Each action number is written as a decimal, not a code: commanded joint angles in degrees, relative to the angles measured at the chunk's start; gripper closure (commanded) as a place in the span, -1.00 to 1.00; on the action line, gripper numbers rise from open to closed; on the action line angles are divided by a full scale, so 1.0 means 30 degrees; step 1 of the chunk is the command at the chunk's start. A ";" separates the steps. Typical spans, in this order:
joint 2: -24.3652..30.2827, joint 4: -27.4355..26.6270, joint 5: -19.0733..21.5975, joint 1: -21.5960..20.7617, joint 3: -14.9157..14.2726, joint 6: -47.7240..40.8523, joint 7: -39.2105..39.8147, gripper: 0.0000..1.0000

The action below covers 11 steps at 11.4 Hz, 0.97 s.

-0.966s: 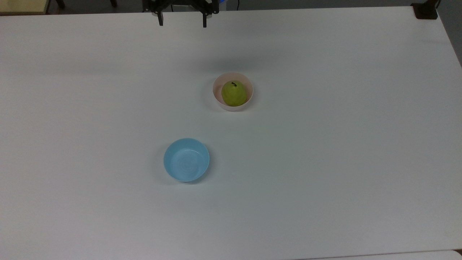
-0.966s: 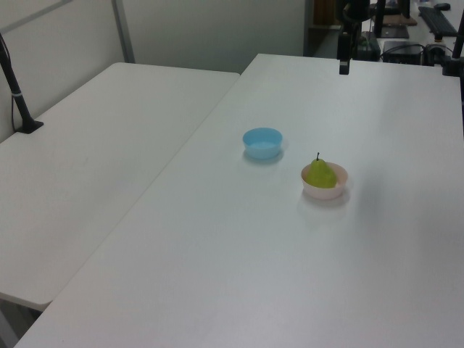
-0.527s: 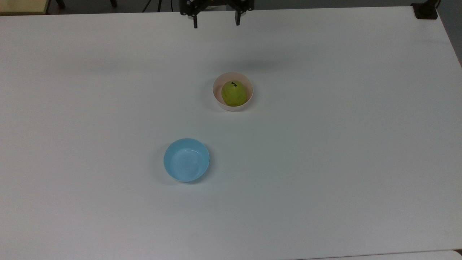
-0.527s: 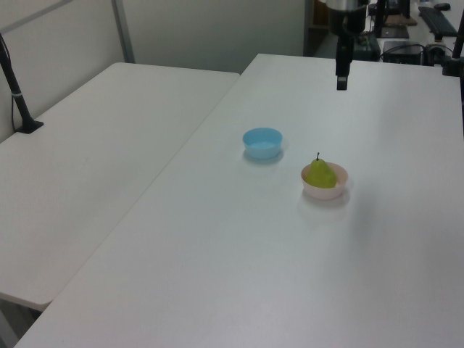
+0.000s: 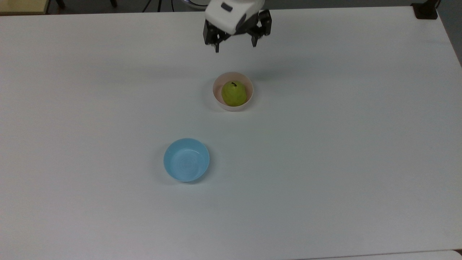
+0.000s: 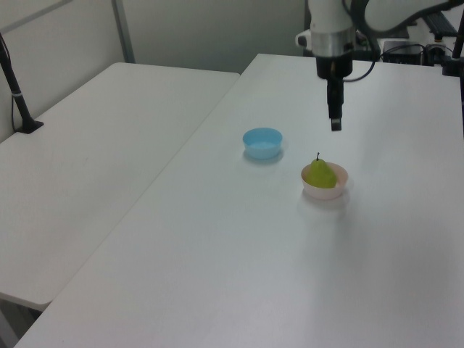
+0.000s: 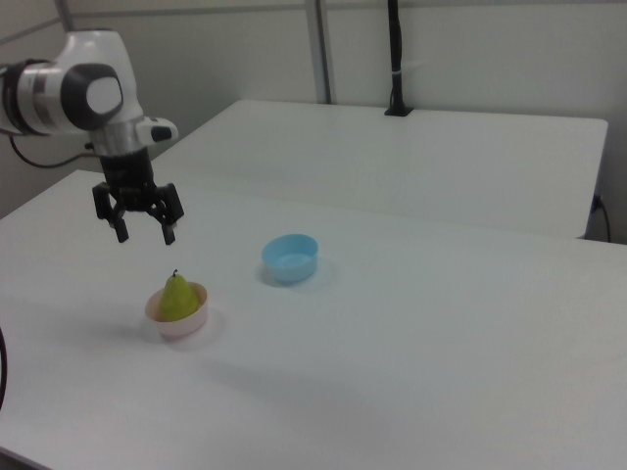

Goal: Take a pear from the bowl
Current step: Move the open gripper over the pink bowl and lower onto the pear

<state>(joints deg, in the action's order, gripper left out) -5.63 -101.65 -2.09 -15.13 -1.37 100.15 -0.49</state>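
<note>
sitting upright in the pink bowl (image 5: 216, 94), the pear (image 5: 234, 93) has its dark stem pointing up and its body filling most of the bowl's inside. the bowl stands on the white table (image 5: 343, 144), a little toward the far side in the top view. the gripper (image 5: 235, 48) hangs in the air above the table, beyond the bowl toward the far edge in the top view; in the right view it (image 7: 144, 235) is above the pear (image 7: 177, 297) and slightly to the right view's left. its 2 fingers point down and are spread wide apart, with nothing between them and nothing in its hold. in the left view the gripper (image 6: 335, 125) is seen edge-on, higher than the pear's (image 6: 320, 174) stem and clear of it. the blue bowl (image 5: 186, 159) stands apart from the pink bowl, nearer the near edge and to the top view's left; in the right view the blue bowl (image 7: 290, 258) is to the right view's right of the pink bowl (image 7: 180, 324). a 2nd white table (image 7: 411, 157) stands alongside.
</note>
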 commanded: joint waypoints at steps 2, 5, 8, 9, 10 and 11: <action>-0.1898 -0.1007 0.0110 -0.0230 -0.0189 0.2414 0.0455 -1.00; -0.3218 -0.1037 -0.0270 -0.0259 -0.0190 0.3237 0.0455 -0.83; -0.4098 -0.1037 -0.0534 -0.0465 -0.0219 0.3852 0.0426 -0.81; -0.4188 -0.1066 -0.0622 -0.0494 -0.0219 0.3883 0.0426 -0.74; -0.4275 -0.1066 -0.0768 -0.0436 -0.0219 0.3970 0.0426 -0.68; -0.4508 -0.1037 -0.0914 -0.0435 -0.0219 0.3971 0.0426 -0.57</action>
<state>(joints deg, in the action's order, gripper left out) -18.68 -104.18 -3.56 -15.77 -1.39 110.52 -0.22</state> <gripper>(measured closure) 0.132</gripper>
